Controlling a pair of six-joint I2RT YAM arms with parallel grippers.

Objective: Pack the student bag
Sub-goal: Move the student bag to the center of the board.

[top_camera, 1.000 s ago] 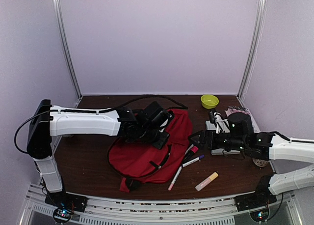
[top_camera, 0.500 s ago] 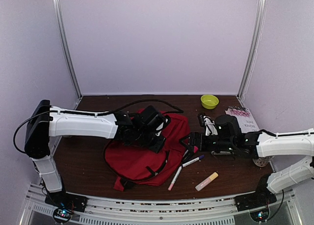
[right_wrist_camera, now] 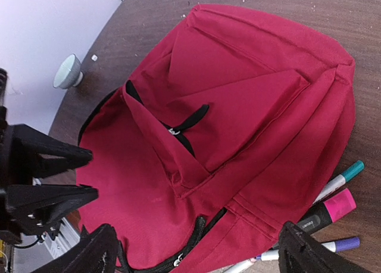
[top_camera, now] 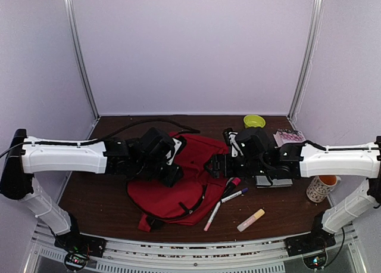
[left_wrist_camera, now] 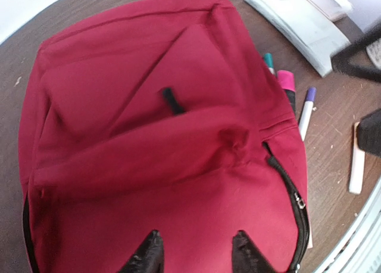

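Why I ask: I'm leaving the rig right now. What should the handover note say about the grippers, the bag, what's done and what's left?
Left gripper: open, empty, over the student bag.
Right gripper: wide open, empty, over the bag's right edge.
Things: the bag lies flat mid-table. A pink-capped marker, a purple-capped marker and a yellow highlighter lie loose to its right, and a booklet farther back.
Done: nothing visibly packed.
Left: probably open the bag, then load the loose items.
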